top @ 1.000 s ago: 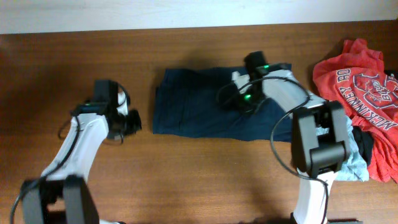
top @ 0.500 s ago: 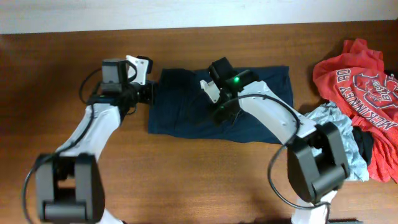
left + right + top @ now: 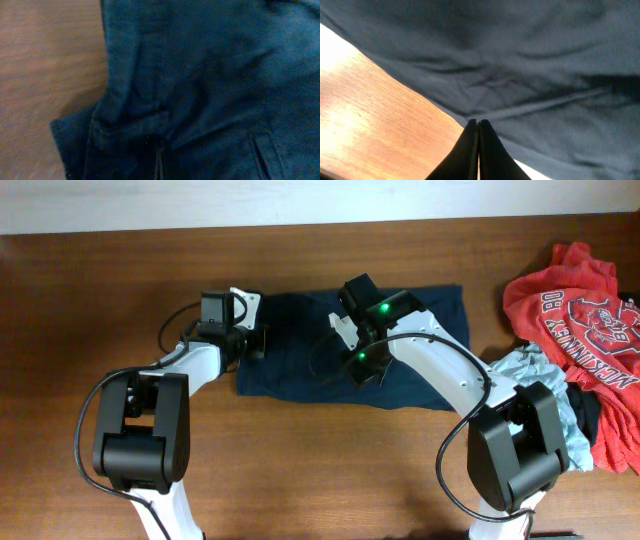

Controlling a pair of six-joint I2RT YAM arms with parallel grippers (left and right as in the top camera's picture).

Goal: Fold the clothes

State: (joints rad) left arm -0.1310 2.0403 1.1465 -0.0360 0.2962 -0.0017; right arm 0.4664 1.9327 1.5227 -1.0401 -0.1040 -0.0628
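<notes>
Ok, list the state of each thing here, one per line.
navy shorts: laid flat on the table, wrinkled.
left tool: at the shorts' left edge; opening hidden.
right tool: shut, tips well above the shorts.
red shirt: crumpled heap.
light blue garment: crumpled, beside the red shirt.
</notes>
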